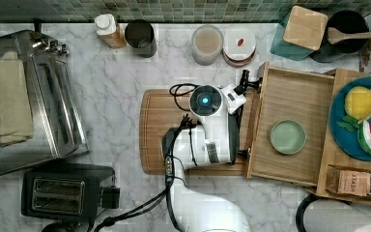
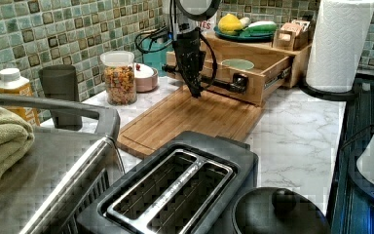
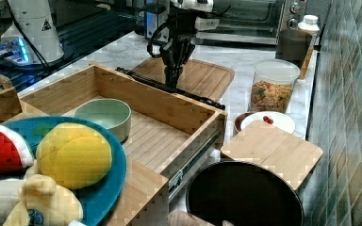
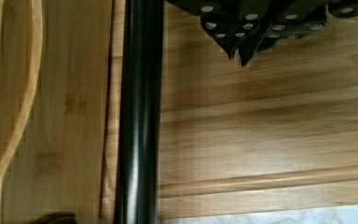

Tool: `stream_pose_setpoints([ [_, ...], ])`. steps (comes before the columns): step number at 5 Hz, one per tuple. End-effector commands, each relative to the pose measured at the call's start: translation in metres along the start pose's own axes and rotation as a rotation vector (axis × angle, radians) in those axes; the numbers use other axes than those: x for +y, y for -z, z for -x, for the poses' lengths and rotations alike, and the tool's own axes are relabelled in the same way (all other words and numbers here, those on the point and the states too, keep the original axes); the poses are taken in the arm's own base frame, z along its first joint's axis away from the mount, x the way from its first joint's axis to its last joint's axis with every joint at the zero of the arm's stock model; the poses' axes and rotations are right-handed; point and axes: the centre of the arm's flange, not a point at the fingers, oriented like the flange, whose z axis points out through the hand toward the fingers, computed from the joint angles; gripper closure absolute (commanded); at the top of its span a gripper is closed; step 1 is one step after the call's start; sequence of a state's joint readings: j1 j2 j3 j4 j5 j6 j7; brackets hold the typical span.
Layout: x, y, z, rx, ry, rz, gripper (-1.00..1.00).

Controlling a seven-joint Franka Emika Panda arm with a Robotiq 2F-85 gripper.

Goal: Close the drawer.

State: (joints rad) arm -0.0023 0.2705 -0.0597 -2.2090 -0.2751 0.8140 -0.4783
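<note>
Drawer [image 3: 141, 117]: stood pulled out over the table [image 1: 111, 92], a green bowl [image 1: 287, 137] inside.
Handle [image 4: 137, 112]: black bar across the drawer's front.
Tool [image 4: 240, 55]: closed on nothing, fingertips together, over the cutting board [image 2: 195, 114] just beside the handle.
Risk: a push set too high could ride over the bar; one set off-centre could skew the drawer on its rails.
Room: the board in front lay bare; a jar [image 3: 273, 89] and dishes stood near one drawer corner.
</note>
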Motion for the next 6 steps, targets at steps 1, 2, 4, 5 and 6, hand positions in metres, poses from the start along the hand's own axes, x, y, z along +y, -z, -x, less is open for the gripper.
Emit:
stream_pose_setpoints([
  [1,0.132,0.032,-0.022,0.063,-0.036,-0.016,1.0],
  [2,0.17,0.03,-0.021,0.086,0.01,0.013,1.0],
  [4,0.261,0.003,-0.017,0.153,-0.071,-0.021,1.0],
  [5,0.319,-0.004,-0.009,0.158,-0.064,-0.009,1.0],
  [6,0.371,-0.002,-0.011,0.13,-0.049,0.013,1.0],
])
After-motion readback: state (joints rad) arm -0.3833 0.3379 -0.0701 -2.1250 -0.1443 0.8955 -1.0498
